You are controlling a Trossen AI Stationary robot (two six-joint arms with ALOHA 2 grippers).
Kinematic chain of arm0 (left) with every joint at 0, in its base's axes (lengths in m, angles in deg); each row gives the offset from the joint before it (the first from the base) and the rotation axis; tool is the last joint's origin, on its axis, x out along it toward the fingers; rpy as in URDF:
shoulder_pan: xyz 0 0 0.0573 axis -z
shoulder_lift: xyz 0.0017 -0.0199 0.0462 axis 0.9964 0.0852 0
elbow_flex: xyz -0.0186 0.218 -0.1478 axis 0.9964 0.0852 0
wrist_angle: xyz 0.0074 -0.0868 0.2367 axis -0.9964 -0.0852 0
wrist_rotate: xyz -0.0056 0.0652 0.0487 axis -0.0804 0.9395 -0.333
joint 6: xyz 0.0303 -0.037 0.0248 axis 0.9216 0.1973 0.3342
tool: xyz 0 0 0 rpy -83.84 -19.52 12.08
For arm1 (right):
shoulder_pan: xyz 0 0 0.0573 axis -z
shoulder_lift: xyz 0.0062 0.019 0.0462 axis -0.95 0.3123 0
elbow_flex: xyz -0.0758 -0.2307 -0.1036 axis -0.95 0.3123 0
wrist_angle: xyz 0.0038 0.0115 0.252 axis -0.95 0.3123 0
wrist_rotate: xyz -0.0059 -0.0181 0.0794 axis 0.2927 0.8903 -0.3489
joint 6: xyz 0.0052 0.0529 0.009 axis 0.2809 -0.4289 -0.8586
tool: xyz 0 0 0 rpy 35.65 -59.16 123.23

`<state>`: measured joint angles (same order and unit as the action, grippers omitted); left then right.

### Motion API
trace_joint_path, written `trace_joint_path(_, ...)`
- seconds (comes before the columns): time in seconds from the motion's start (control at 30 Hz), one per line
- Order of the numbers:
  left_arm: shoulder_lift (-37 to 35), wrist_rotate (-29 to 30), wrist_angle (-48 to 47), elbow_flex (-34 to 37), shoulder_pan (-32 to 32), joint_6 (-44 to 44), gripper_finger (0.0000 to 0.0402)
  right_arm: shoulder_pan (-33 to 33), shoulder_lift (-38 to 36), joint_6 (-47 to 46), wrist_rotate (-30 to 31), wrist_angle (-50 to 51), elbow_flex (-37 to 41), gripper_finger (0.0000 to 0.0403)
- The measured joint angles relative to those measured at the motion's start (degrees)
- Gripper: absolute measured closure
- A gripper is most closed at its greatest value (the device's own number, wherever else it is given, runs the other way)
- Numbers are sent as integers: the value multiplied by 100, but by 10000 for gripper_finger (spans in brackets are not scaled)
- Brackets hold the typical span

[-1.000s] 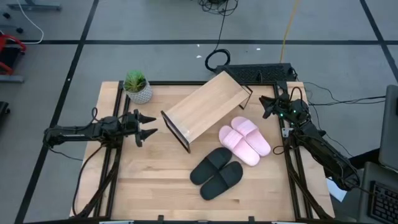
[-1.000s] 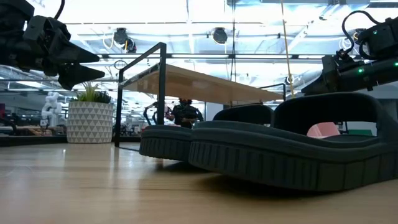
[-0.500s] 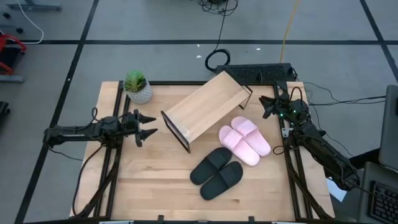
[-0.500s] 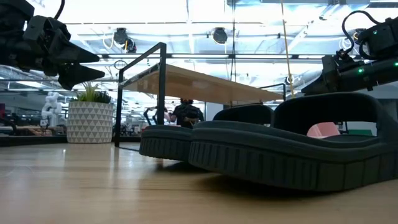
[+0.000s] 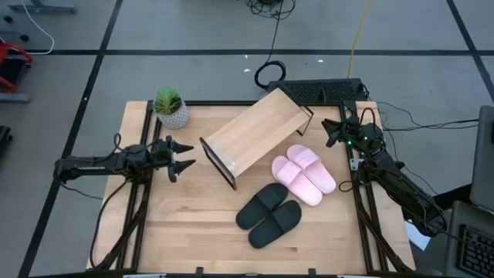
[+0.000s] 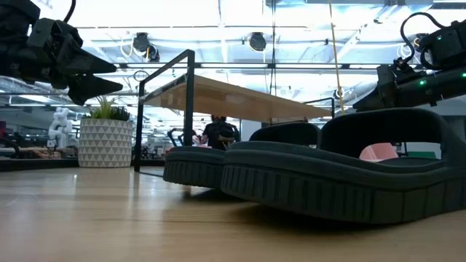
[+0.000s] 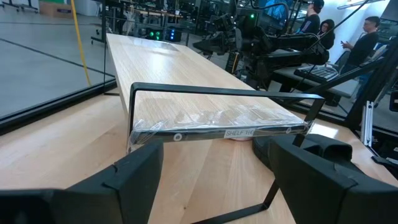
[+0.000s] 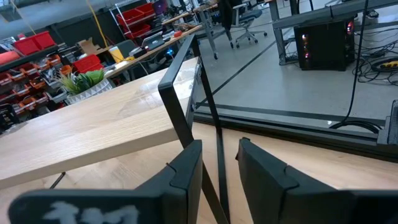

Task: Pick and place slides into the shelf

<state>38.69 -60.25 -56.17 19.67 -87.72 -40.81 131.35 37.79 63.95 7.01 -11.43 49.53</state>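
A black pair of slides [image 5: 269,215] and a pale pink pair [image 5: 304,174] lie mid-table beside the shelf [image 5: 255,133], a light board with dark end frames, one labelled "SHELF". The left gripper [image 5: 184,156] hovers wide open at the wooden table [image 5: 193,232]'s left; the right gripper [image 5: 329,131], fingers narrowly parted and empty, sits at the right. A potted plant [image 5: 170,107] stands behind, grey floor around.

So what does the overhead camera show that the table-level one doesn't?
Only the overhead view shows the whole layout: the pink sandals lying beside the black sandals, and both arms at the table's opposite sides, with the left gripper open and the right gripper narrowly parted, both empty.

Only the table-level view shows the room behind, with a person seen under the shelf.

Both show the shelf, the black sandals and the potted plant.
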Motion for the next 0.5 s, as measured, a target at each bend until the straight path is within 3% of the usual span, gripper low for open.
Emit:
trace_joint_path(0.4,0,13,2,2,1,0,110,0,0,-53,0,-102,1,309)
trace_joint_path(0.5,1,241,43,2,1,-11,110,-2,0,-120,0,-111,0,309)
